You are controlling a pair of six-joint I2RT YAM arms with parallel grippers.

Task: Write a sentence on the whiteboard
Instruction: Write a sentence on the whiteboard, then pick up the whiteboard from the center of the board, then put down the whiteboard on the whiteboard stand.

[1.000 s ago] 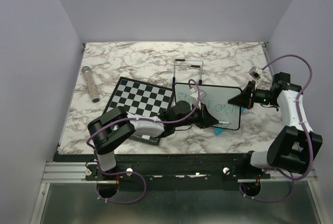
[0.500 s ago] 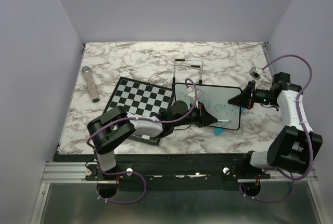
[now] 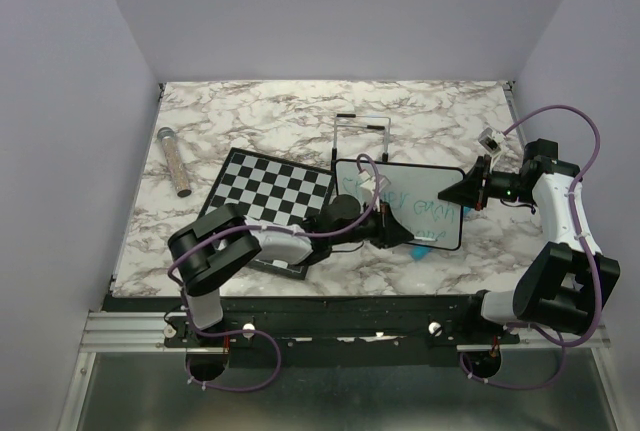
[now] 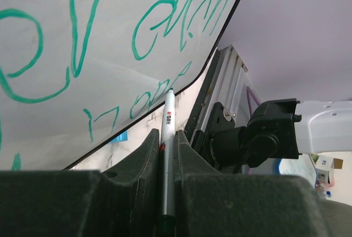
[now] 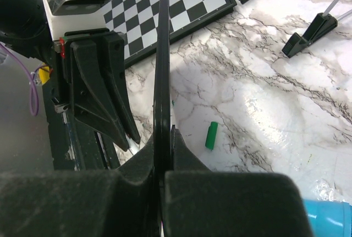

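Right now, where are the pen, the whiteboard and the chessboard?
pen (image 4: 167,138): left wrist view, on its white barrel, midway along.
whiteboard (image 3: 445,181): top view, on a bare white patch near its far right corner.
chessboard (image 3: 270,189): top view, on the middle of its checkered face.

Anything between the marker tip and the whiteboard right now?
Nothing visible. The marker, shut in the left gripper, has its tip right at the whiteboard's edge beside the sentence. The right gripper clamps the board's side, clear of it.

Whiteboard (image 3: 425,191) mid-counter (image 3: 250,116): right end effector (image 3: 445,194) on its right edge, left end effector (image 3: 410,234) over near edge, chessboard (image 3: 270,191) beside.
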